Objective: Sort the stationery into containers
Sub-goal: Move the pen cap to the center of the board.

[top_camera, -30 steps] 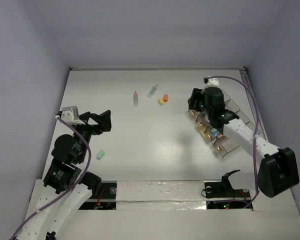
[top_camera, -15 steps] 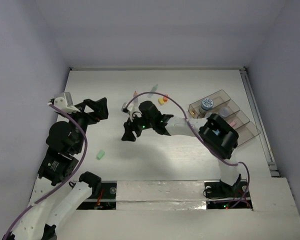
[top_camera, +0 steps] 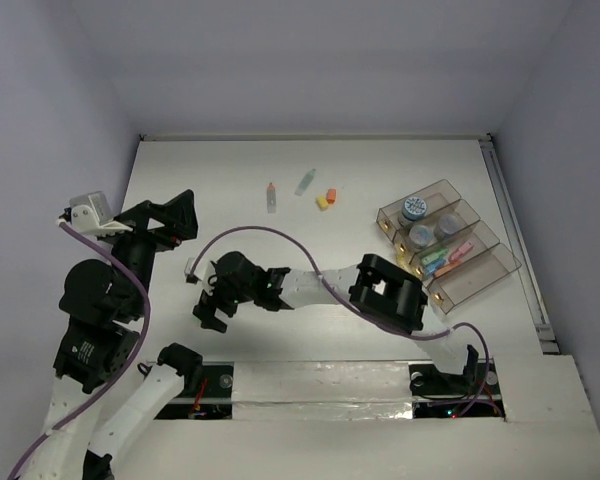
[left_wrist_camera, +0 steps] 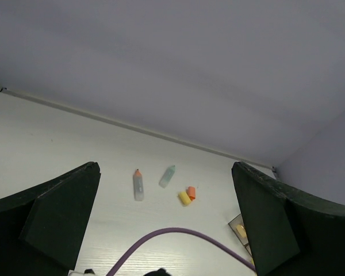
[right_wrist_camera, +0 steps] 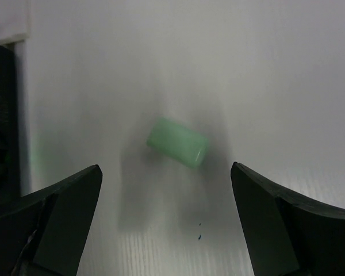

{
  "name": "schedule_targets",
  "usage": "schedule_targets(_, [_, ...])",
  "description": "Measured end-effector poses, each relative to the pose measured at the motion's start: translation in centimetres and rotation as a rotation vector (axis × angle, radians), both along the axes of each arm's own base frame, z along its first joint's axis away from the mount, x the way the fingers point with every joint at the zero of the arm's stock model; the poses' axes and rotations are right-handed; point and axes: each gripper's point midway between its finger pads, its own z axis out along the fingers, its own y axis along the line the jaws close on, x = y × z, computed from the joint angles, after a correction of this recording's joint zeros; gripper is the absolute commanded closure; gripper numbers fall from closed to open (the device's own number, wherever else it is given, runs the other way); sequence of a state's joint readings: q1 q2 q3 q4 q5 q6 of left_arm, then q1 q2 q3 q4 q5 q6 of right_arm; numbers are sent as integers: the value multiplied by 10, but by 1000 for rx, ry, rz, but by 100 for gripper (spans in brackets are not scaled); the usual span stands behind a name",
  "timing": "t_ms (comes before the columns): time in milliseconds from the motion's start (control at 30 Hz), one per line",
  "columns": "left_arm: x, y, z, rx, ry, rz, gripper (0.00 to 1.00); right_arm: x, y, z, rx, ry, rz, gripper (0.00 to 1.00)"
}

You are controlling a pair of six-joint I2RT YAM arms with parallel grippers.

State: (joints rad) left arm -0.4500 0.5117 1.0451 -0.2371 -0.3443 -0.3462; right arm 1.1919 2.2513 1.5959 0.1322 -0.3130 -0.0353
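In the right wrist view a small green eraser [right_wrist_camera: 178, 142] lies on the white table just beyond the fingertips of my right gripper [right_wrist_camera: 165, 167], which is open and holds nothing. From above, the right gripper [top_camera: 206, 310] reaches far left and covers that eraser. My left gripper [top_camera: 185, 215] hangs open and empty at the left side. An orange-capped pen [top_camera: 271, 196], a pale green pen [top_camera: 306, 181], a yellow eraser [top_camera: 322, 203] and an orange eraser [top_camera: 331, 195] lie at the far middle. The smoky organiser tray [top_camera: 505, 262] at the right holds round tubs [top_camera: 414, 208] and pens [top_camera: 445, 258].
A purple cable [top_camera: 270, 235] arches over the table along the stretched right arm. The left wrist view looks past its open gripper [left_wrist_camera: 165, 165] at the loose pens [left_wrist_camera: 138, 185] and erasers [left_wrist_camera: 184, 198]. Pale walls close in the table on three sides.
The right arm has swung from the organiser tray across the table to the left and now hovers over the green eraser with jaws wide. The left arm has drawn back leftward.
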Motion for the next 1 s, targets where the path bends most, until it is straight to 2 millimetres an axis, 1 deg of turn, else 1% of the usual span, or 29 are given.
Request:
schedule_targets(100, [-4,2,-2,-1,-2,0,1,0,4,-21,-57,-47,-46,1])
schedule_targets(133, [-5,2,-2,-2,-4,0,1,2,7,-24,-61,-68,-56,2])
schedule_targets(300, [-7,3,-8,2,2,0,1,15,15,-27,-62,-132,-132,12])
schedule_targets(400, [-6,3,-12,6,11,0,1,25,20,-28,-48,-158,-179,25])
schedule_targets(433, [-6,3,-14,8,15,0,1,28,21,-28,-43,-163,-192,26])
schedule_targets(467, [-5,3,-15,10,18,0,1,30,22,-28,-38,-166,-206,31])
schedule_targets(500, [-5,3,-16,11,21,0,1,32,22,-27,-34,-169,-215,39])
schedule_targets(600, [-4,2,-20,14,28,-1,1,36,22,-27,-30,-170,-249,48])
schedule_targets(667, [-3,1,-22,17,32,-3,1,39,20,-27,-30,-173,-269,50])
schedule_targets(733, [-2,0,-24,19,37,-4,1,41,18,-28,-16,-176,-288,51])
schedule_targets(800, [-1,0,-27,22,43,-4,1,43,10,-29,-8,-180,-307,52])
schedule_targets(867, [0,-1,-30,24,48,-8,1,47,-4,-28,-9,-175,-329,52])
schedule_targets(933, [2,-4,-33,25,54,-15,1,59,-27,-29,-21,-163,-363,52])
schedule_targets(1000, [4,-7,-38,25,59,-25,1,79,-55,-29,-33,-154,-414,52])
